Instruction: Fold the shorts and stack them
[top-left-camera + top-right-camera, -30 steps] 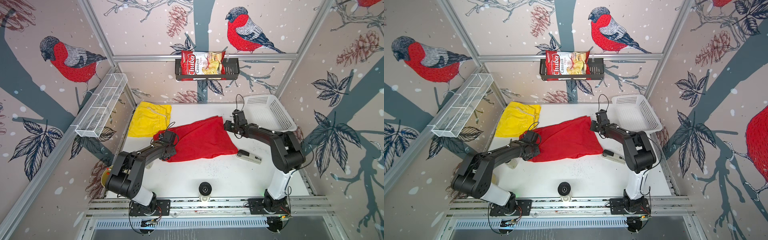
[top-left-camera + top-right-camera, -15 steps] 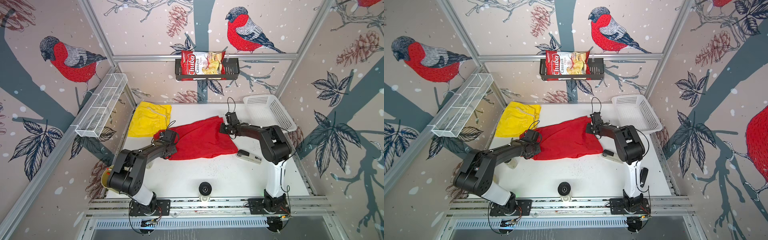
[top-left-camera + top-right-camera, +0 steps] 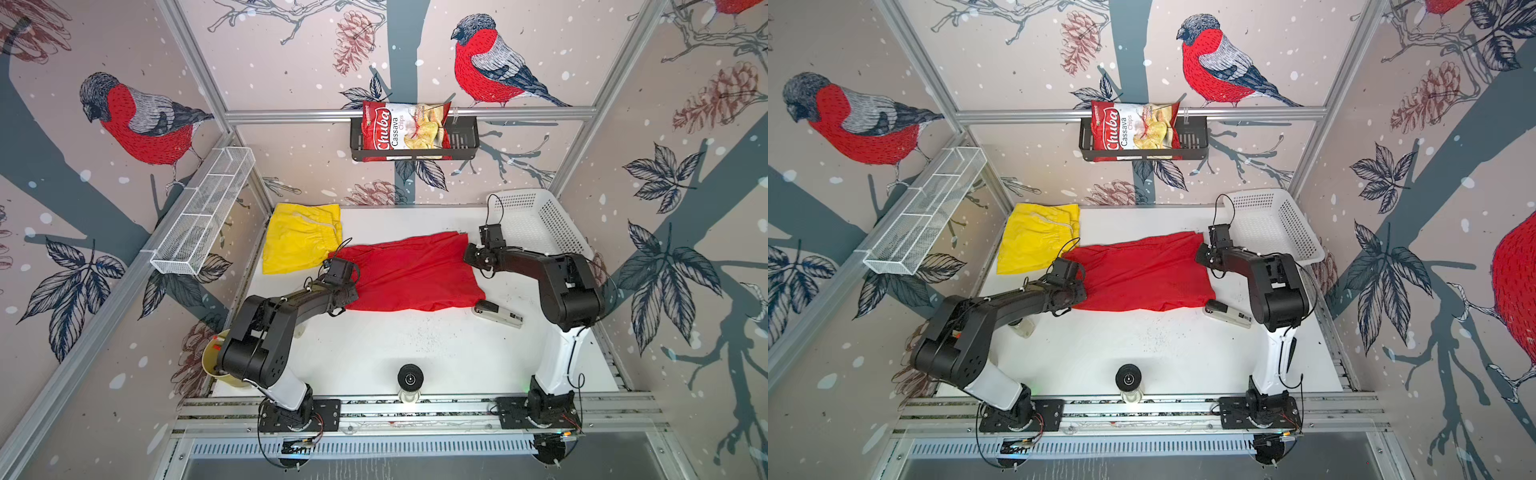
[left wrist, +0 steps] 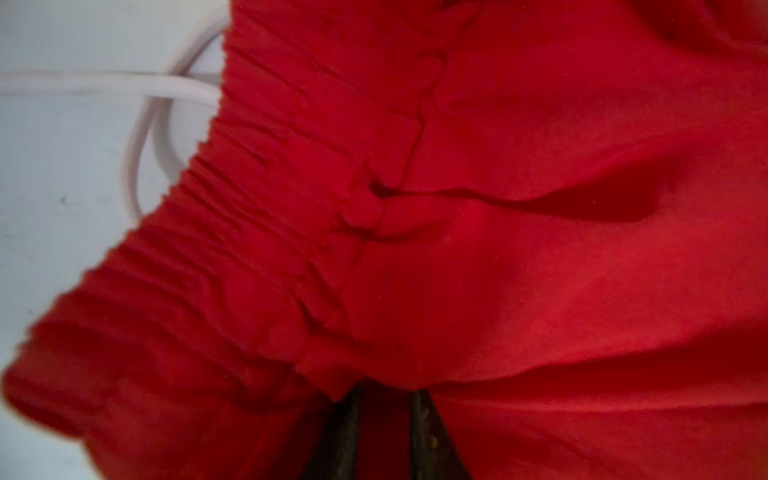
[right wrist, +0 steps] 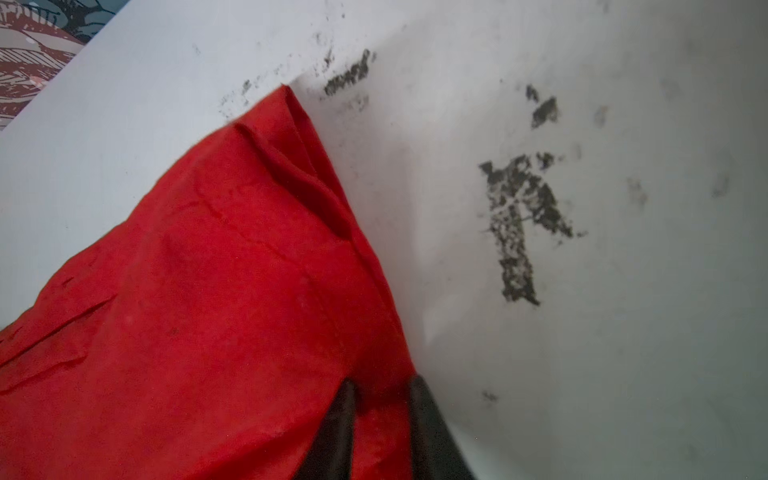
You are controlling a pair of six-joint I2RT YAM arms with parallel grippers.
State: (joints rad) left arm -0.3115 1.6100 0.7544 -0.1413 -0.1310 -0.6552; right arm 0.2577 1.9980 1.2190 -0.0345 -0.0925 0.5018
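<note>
Red shorts (image 3: pixel 409 272) spread flat between both pincers: left pincer (image 4: pixel 384 436) pinching the waistband, right pincer (image 5: pixel 384 432) straddles the hem, can't tell if clamped. Looks mid-fold; next needs both ends lifted together.

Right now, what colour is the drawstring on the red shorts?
White. The drawstring shows best in the left wrist view, looped beside the red shorts.

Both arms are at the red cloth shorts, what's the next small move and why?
Probably close the right end effector firmly on the hem: its fingers straddle the edge of the red cloth shorts, while the left end effector pinches the waistband.
</note>
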